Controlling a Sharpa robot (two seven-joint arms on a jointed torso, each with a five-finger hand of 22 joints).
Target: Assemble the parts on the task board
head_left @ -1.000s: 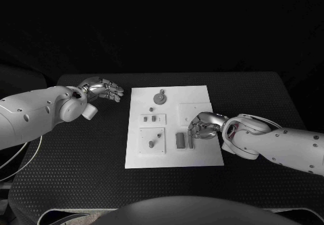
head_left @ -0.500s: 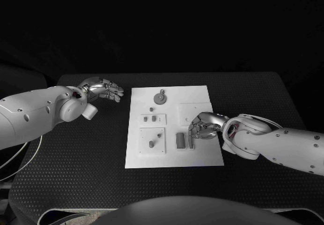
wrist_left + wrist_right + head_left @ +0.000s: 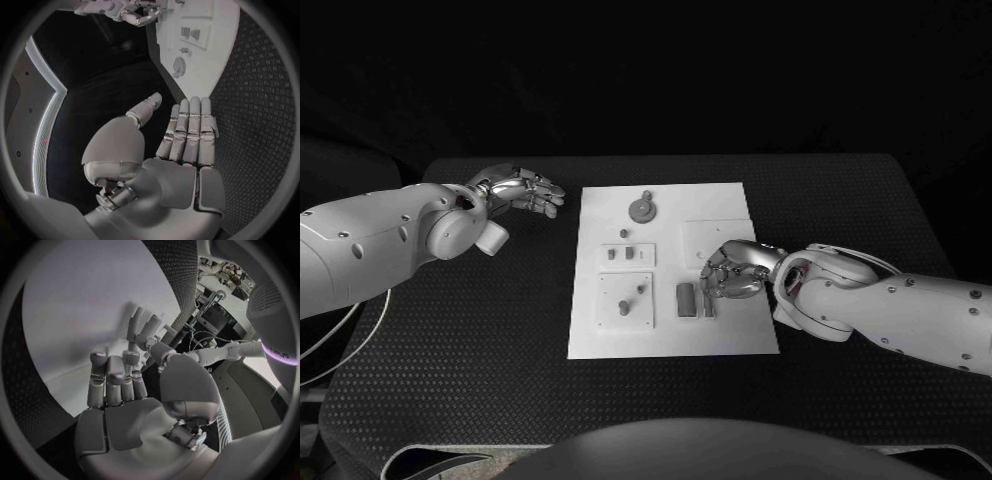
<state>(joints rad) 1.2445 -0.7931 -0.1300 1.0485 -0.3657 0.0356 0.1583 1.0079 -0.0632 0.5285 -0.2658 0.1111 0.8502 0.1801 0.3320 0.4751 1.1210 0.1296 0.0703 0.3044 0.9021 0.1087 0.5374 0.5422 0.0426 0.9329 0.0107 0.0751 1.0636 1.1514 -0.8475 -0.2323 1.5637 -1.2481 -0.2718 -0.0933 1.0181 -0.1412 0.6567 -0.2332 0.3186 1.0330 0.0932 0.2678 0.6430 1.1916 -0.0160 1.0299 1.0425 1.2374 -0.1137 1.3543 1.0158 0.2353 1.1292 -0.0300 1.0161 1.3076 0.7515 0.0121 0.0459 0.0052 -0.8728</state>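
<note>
The white task board lies in the middle of the black table. On it are a grey round disc, two small pieces on a raised plate, small pegs on a lower plate, and two upright grey slabs. My right hand is over the board just right of the slabs, its fingertips down beside them and nothing held. In the right wrist view the bare white board lies past the fingers of that hand. My left hand hovers off the board's far left corner, fingers straight, palm bare.
Textured black table surrounds the board on all sides, with wide room at the front and left. In the left wrist view the board stretches away with the disc near its edge.
My right hand has edged very slightly toward the slabs. The left hand and the parts have stayed where they were.
</note>
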